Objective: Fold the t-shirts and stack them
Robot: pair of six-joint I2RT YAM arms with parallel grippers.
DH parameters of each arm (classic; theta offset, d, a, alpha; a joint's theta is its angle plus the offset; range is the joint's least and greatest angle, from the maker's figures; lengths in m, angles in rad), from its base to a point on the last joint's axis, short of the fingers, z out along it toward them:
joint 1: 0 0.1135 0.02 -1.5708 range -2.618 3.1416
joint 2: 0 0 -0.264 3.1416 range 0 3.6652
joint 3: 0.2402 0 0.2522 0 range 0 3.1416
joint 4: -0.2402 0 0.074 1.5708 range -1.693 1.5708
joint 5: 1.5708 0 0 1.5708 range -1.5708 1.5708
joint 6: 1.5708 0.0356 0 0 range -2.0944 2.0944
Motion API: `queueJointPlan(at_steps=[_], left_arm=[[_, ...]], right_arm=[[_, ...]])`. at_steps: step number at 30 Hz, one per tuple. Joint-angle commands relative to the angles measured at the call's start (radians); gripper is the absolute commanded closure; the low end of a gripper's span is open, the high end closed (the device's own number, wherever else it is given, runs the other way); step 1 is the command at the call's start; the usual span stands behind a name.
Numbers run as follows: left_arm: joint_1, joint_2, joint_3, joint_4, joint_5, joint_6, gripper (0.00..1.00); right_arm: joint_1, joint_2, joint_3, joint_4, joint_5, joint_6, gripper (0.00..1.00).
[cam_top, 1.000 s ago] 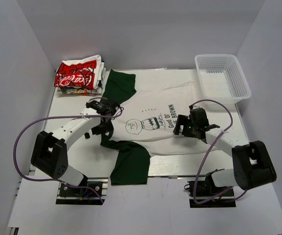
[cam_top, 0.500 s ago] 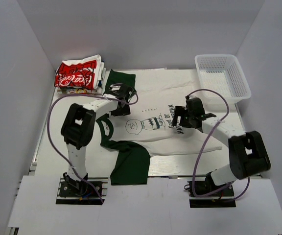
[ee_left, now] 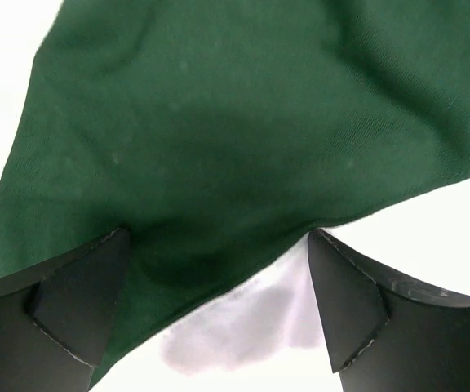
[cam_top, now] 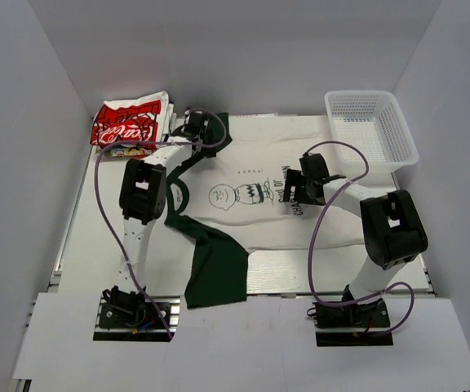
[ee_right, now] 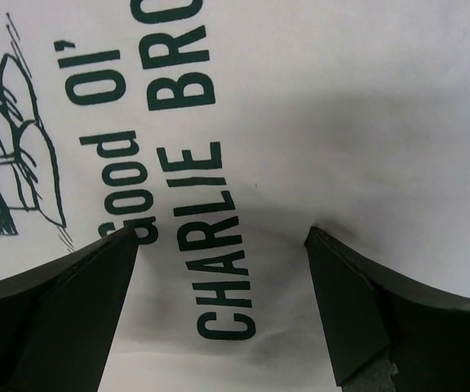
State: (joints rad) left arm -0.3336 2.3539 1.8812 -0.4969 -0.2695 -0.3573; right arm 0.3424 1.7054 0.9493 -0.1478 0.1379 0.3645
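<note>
The Charlie Brown tee lies spread flat across the middle of the table. It is print side up, w/ the neck toward the left edge & the hem toward the right edge. Its far sleeve, dark green, reaches toward the far edge. The near sleeve, also dark green, runs down to the near edge. The body is white, w/ some wrinkles near the neck.

The folded tees sit stacked in the far-left corner, just beside the far sleeve. The top one is white w/ red print.

The left gripper is over the far sleeve, close to the stack. In the left wrist view the left gripper has its jaws spread wide & nothing clamped between them. Green cloth fills the gap, & the sleeve's edge runs across between the fingers. Whether the tips touch the cloth can't be told.

The right gripper is over the chest print, right of the cartoon. In the right wrist view the right gripper is also wide open & holds nothing. Its fingers straddle the "CHARLIE" lettering on white cloth. Contact isn't clear there either.

A white mesh basket stands in the far-right corner, near the tee's hem end.
</note>
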Motion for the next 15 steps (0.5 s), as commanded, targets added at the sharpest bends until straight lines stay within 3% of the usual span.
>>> queueJointPlan(at_steps=[1, 4, 7, 11, 15], left_arm=[[0.021, 0.189, 0.155, 0.020, 0.159, 0.121, 0.01], [0.021, 0.286, 0.328, 0.020, 0.233, 0.149, 0.01], [0.030, 0.357, 0.390, 0.113, 0.289, 0.167, 0.00], [0.041, 0.346, 0.400, 0.247, 0.393, 0.167, 0.00], [0.041, 0.246, 0.400, 0.268, 0.451, 0.158, 0.00]], right_arm=[[-0.003, 0.066, 0.043, -0.010, 0.016, 0.002, 0.10], [-0.005, 0.115, 0.087, -0.001, -0.006, -0.019, 0.10], [-0.003, 0.161, 0.141, 0.008, 0.005, -0.053, 0.10], [0.000, 0.157, 0.163, 0.033, 0.019, -0.087, 0.10], [0.004, 0.030, 0.140, 0.074, -0.020, -0.133, 0.10]])
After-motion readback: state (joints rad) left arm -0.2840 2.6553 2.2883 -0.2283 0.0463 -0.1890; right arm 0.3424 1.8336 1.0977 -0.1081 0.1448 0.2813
